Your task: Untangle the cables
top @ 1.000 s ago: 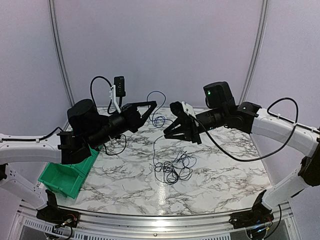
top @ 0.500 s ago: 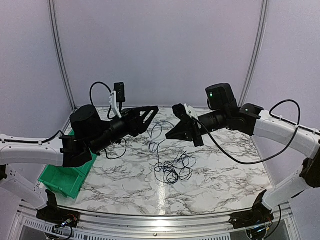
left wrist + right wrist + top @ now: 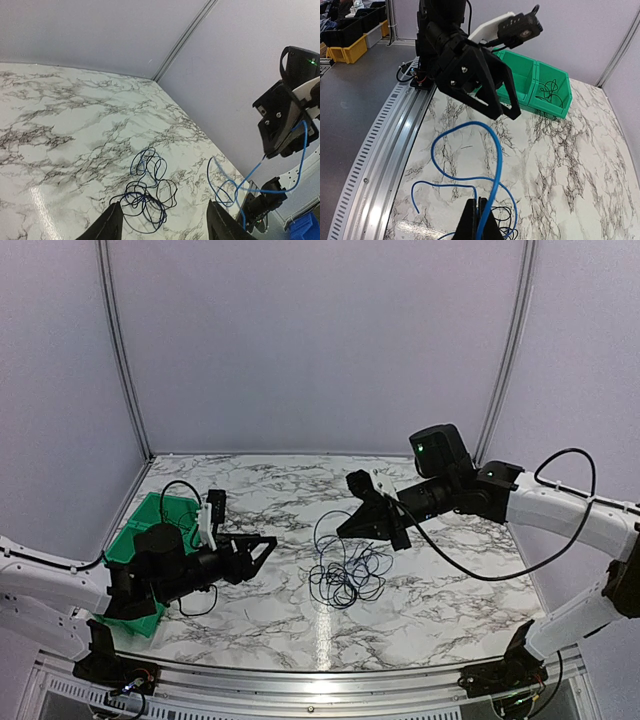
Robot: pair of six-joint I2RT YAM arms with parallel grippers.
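Note:
A tangle of thin black and dark-blue cables [image 3: 345, 578] lies in the middle of the marble table, also seen in the left wrist view as the tangle [image 3: 145, 197]. My right gripper [image 3: 345, 530] hovers high above the table, shut on a bright blue cable [image 3: 495, 165] that loops down from the closed fingers [image 3: 472, 222] toward the pile. The blue cable [image 3: 227, 187] hangs free below the right gripper [image 3: 287, 117]. My left gripper [image 3: 262, 555] is low at the left, open and holding nothing, pointing at the tangle from a distance.
A green bin [image 3: 140, 530] sits at the table's left edge behind the left arm; in the right wrist view the green bin [image 3: 540, 67] holds a coiled black cable [image 3: 551, 90]. The table's metal rail [image 3: 385, 145] runs along the near edge.
The left gripper opened, let go of the cable it held up, and dropped back low to the left. The right gripper closed on the blue cable and lowered slightly.

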